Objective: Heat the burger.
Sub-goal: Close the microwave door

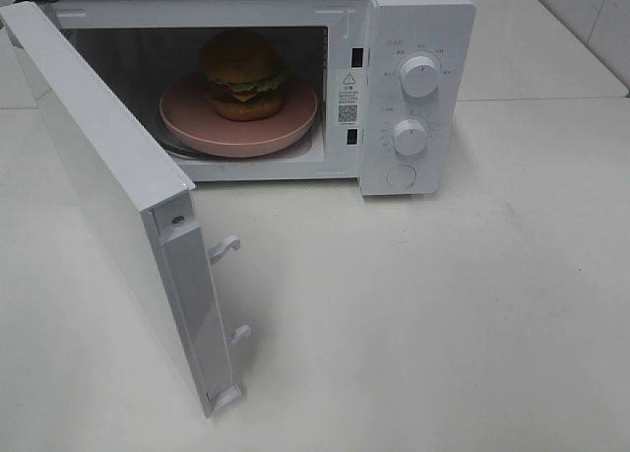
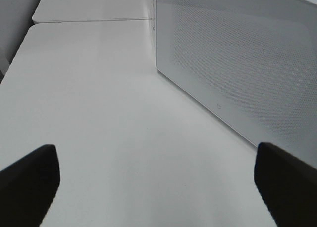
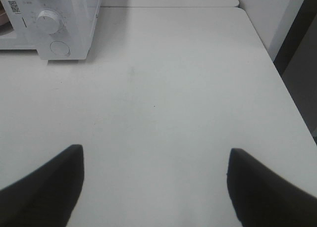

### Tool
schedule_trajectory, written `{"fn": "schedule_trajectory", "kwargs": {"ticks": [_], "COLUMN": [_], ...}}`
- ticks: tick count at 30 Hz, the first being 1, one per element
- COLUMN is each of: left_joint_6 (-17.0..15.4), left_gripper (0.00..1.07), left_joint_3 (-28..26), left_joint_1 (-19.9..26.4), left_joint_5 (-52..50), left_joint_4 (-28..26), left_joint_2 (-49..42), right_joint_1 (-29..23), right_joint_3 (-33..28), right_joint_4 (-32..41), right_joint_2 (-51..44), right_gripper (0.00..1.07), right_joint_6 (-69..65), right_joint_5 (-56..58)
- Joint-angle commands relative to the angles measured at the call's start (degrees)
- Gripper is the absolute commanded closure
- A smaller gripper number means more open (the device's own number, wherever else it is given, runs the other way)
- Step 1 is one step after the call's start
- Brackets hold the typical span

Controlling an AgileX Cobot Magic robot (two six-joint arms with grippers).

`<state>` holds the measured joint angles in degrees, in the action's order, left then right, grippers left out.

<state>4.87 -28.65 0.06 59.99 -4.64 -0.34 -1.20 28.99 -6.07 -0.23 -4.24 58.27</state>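
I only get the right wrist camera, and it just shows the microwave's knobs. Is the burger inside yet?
Observer: Yes, the burger sits on a pink plate inside the microwave.
Operator: Is the door shut so it can cook?
Observer: No, the door stands wide open, swung out toward the left arm's side.
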Motion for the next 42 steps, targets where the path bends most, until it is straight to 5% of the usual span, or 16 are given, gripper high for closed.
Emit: {"fn": "schedule_trajectory", "kwargs": {"ticks": [1, 21, 25, 34, 38, 42], "left_joint_6": [-0.23, -0.97, -1.03, -1.03, -0.34, -0.4], "left_gripper": [0.07, 0.08, 0.15, 0.5, 0.84, 1.03], "left_joint_3": [0.23, -0.63, -2.12, -1.6, 0.34, 1.26], "left_joint_1": [-0.23, -0.23, -0.23, -0.23, -0.23, -0.23], "left_joint_5": [-0.57, -1.66, -8.48, -20.8, -30.83, -34.84], "left_joint_4": [-0.23, 0.11, 0.11, 0.46, 1.43, 1.43], "left_joint_2": [-0.97, 0.86, 4.7, 14.67, 19.08, 22.23], "right_joint_1": [0.46, 0.46, 0.46, 0.46, 0.46, 0.46], "right_joint_3": [-0.17, -0.17, -0.17, -0.17, -0.17, -0.17], "right_joint_4": [0.17, 0.17, 0.17, 0.17, 0.17, 0.17], "right_joint_2": [-1.49, -1.49, -1.49, -1.49, -1.49, -1.49], "right_gripper": [0.31, 0.31, 0.31, 0.31, 0.31, 0.31], "right_joint_6": [0.63, 0.63, 0.63, 0.63, 0.63, 0.63], "right_joint_5": [-0.57, -0.57, -0.57, -0.57, -0.57, -0.57]}}
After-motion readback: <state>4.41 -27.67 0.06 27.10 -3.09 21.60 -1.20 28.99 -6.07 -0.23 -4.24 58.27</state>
